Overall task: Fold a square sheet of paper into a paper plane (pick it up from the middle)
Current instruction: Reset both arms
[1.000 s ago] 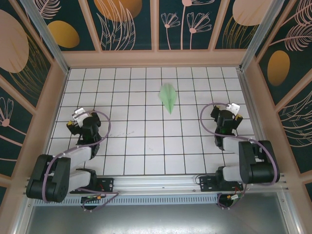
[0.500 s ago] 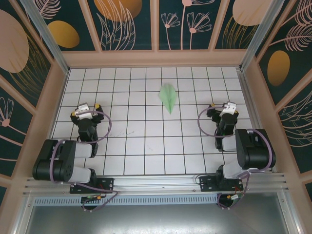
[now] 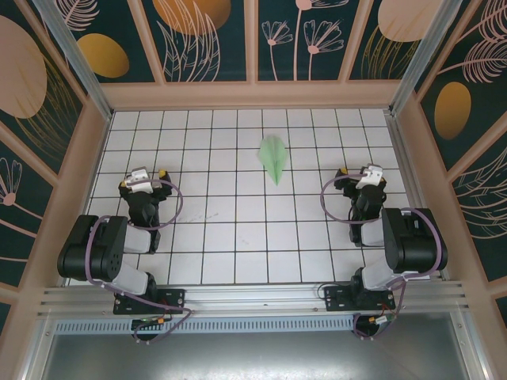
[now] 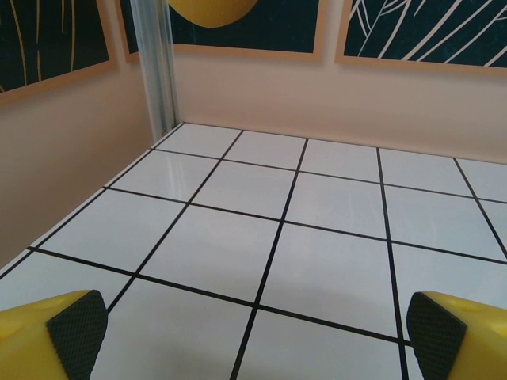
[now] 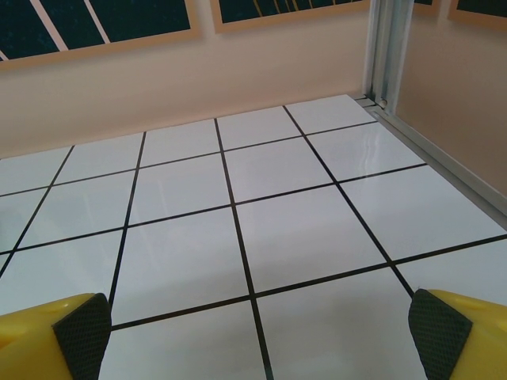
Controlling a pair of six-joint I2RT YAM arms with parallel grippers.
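The square sheet of paper lies folded as the paper plane (image 3: pixel 273 158), a pale mint-green dart flat on the white grid tiles in the middle of the far half, sharp tip pointing toward the arms. My left gripper (image 3: pixel 142 179) sits low at the left, about four tiles from the plane. It is open, and bare tiles show between its black pads (image 4: pixel 77 332). My right gripper (image 3: pixel 360 177) sits at the right, about three tiles from the plane, also open with nothing between its pads (image 5: pixel 81 332). Both wrist views face the back wall.
Pale walls (image 3: pixel 253 95) with aluminium corner posts (image 4: pixel 154 71) enclose the tiled table (image 3: pixel 238 237). Both arms are folded back over their bases at the near edge, with looped cables beside them.
Both arms have moved slightly forward, and the grippers have turned to face the back wall. The paper plane has not moved.
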